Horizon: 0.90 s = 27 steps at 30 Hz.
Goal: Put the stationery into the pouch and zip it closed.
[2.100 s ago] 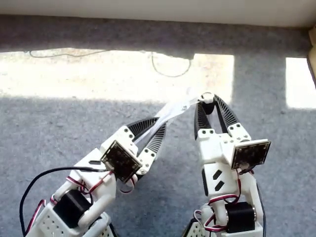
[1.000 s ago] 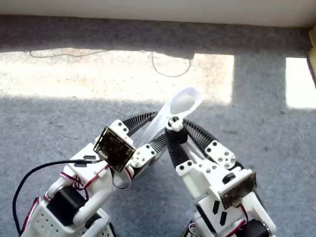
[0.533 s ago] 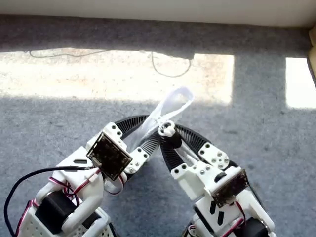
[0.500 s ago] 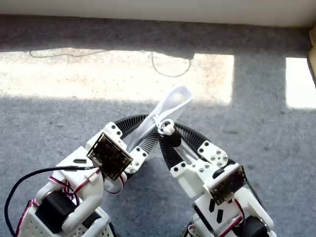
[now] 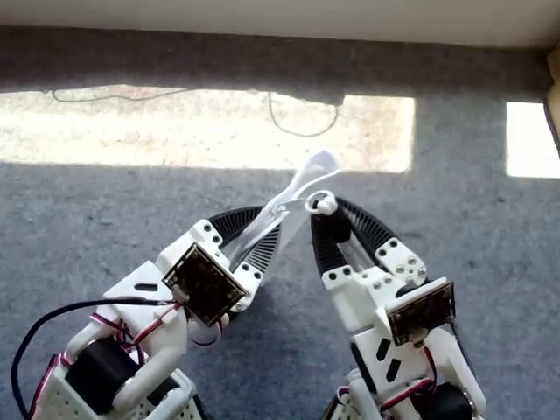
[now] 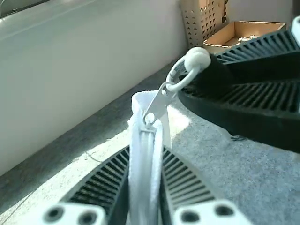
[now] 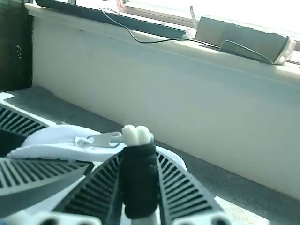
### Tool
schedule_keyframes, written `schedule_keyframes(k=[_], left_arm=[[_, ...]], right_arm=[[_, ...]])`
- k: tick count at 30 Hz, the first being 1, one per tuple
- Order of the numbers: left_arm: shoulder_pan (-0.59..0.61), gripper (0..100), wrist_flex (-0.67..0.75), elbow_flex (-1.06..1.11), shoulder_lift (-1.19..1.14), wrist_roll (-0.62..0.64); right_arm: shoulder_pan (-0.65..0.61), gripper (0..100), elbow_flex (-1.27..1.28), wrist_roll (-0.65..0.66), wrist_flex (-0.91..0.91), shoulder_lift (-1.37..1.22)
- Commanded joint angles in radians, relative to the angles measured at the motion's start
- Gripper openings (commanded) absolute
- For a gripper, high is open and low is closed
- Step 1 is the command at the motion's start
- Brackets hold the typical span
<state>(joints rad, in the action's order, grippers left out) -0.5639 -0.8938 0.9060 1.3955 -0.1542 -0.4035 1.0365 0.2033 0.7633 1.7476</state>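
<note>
Pouch (image 5: 310,175): white, flat, edge-up in left hand (image 5: 271,223); right hand (image 5: 322,208) grips zipper pull (image 6: 157,103).

Mid-frame, my left claw (image 5: 265,230) sits lower left of my right claw (image 5: 326,210). The flat white see-through plastic pouch (image 5: 297,188) stands pinched between my left fingers (image 5: 236,219), rising toward upper right. Its small metal zip tab (image 5: 291,208) spans between the claws, the black sleeve below its round white bead (image 5: 326,205) gripped by my right. Above, a cable's thin shadow lies on the grey carpeted table (image 5: 105,227).

Pouch (image 5: 313,173) in left pincer (image 5: 273,226) (white)
</note>
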Motion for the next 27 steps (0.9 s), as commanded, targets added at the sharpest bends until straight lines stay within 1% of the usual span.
schedule_keyframes(k=[1,5,9,13,19,22,27], left_arm=[[0.004,1,0.103,-0.019,-0.007,-0.002],[-0.010,1,0.222,0.050,-0.001,-0.002],[-0.007,1,0.226,0.102,0.022,0.015],[0.007,0,0.104,0.114,0.156,0.061],[0.010,0,-0.068,0.130,0.410,0.061],[0.012,0,-0.098,0.171,0.440,0.061],[0.010,0,-0.114,0.196,0.440,0.063]], right_arm=[[0.082,0.8,-0.016,-0.021,-0.094,0.001],[0.084,0.8,-0.021,-0.023,-0.104,-0.001],[0.088,0.8,-0.013,-0.020,-0.102,-0.001],[0.090,0.8,-0.008,-0.020,-0.097,-0.001],[0.090,0.8,-0.008,-0.020,-0.059,-0.001],[0.090,0.8,-0.008,-0.020,-0.058,-0.002],[0.090,0.8,-0.001,-0.020,0.004,-0.002]])
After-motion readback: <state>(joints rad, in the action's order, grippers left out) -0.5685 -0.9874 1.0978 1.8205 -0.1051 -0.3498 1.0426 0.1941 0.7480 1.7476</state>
